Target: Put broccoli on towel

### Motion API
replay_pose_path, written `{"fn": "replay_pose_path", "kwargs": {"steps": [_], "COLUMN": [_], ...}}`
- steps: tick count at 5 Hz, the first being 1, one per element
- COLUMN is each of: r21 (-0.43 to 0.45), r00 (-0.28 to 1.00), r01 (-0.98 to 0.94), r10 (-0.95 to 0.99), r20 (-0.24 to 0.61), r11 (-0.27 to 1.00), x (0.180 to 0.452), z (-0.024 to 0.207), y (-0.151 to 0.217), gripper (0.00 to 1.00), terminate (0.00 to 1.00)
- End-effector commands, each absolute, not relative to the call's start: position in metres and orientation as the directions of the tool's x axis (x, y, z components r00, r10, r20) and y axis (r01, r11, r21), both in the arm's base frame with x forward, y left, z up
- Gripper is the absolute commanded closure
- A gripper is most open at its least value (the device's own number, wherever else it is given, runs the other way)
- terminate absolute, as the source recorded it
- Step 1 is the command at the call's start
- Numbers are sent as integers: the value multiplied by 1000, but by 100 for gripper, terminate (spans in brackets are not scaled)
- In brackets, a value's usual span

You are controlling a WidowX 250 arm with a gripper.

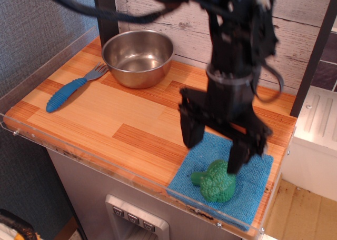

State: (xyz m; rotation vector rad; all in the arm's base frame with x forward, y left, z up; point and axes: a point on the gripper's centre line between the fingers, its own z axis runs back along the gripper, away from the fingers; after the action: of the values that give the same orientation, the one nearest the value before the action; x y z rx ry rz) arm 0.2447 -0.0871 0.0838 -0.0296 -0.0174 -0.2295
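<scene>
Near the worktop's front right corner, the broccoli [217,180] lay on the towel [251,190] beneath the spread, empty gripper [213,151]; a careless sideways exit might have rolled it off the front edge.

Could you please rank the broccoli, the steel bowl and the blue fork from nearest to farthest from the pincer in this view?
Measured from the open pincer above the towel:
1. Broccoli, lying on the towel just below the fingertips.
2. Steel bowl, toward the back left of the counter.
3. Blue fork, farthest, near the left edge beside the bowl.
</scene>
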Motion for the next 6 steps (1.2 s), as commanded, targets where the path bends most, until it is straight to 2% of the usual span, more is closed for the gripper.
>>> {"fn": "replay_pose_path", "kwargs": {"steps": [1, 3, 6], "r21": [-39, -10, 35], "r00": [991, 993, 995], "r01": [8, -26, 26], "r10": [-3, 27, -29], "r20": [131, 117, 92], "r11": [999, 1000, 999], "x": [271, 297, 306], "z": [136, 126, 123], "y": [-13, 22, 27], "gripper": [0, 0, 0], "terminate": [0, 0, 0]}}
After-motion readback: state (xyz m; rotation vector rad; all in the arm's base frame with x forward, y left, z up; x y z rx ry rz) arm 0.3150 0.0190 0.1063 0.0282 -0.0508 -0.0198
